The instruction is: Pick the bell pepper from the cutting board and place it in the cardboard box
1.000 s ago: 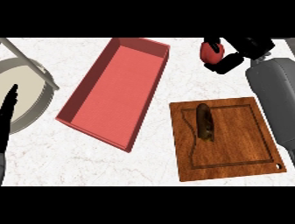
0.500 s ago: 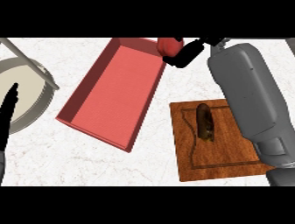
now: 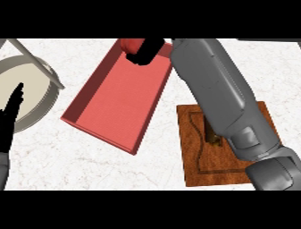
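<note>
Red bell pepper (image 3: 132, 44) held aloft over the far end of the cardboard box (image 3: 116, 100), clasped in the curled fingers of the right robot hand (image 3: 147, 50) at the top edge of the head view. Carrying step apparently at its close, placing step next: likely calls for lowering the pepper inside the box's reddish walls and uncurling the fingers only once it sits above the floor of the box rather than its far rim. Grey right forearm stretched diagonally across the wooden cutting board (image 3: 199, 167), hiding most of it along with a small dark object (image 3: 213, 135) lying there, too covered to identify. Left robot hand (image 3: 4, 127) resting at the left edge, fingers straight and released, overlapping a pale round high-sided pan near a slim grey bar (image 3: 37, 62). White marbled worktop (image 3: 113, 165) beneath it all. Nothing seen inside the box to obstruct the drop; chief hazard judged to be the box's far wall directly under the pepper.
</note>
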Tool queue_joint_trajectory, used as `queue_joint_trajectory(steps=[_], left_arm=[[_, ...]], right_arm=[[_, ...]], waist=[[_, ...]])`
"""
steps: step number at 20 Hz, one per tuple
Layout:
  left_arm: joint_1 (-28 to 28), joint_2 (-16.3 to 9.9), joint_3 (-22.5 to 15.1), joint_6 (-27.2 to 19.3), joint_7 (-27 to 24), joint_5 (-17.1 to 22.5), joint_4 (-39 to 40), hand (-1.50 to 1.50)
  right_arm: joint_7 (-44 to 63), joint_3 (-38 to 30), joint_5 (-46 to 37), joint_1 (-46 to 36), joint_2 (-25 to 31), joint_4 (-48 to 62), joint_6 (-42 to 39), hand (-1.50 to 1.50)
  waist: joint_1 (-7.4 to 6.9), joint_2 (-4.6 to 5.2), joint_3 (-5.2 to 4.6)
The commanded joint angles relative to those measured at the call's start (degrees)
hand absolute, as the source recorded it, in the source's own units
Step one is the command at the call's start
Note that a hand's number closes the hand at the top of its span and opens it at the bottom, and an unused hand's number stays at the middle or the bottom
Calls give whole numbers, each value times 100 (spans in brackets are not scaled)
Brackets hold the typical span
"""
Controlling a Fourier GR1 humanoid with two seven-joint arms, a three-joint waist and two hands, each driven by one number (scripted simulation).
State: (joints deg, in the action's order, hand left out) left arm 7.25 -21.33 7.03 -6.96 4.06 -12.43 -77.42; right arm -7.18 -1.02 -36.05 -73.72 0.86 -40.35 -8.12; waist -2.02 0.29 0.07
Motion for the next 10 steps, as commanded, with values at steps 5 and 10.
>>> queue_joint_trajectory(steps=[5, 10], left_arm=[[116, 2, -96, 179, 140, -32, -117, 0], [577, 148, -232, 113, 280, -159, 132, 0]], right_arm=[[-54, 626, 792, -735, -84, 1583, 840, 150], [70, 1138, 835, -854, -85, 2117, 1411, 150]], waist=[[-302, 74, -16], [-463, 131, -23]])
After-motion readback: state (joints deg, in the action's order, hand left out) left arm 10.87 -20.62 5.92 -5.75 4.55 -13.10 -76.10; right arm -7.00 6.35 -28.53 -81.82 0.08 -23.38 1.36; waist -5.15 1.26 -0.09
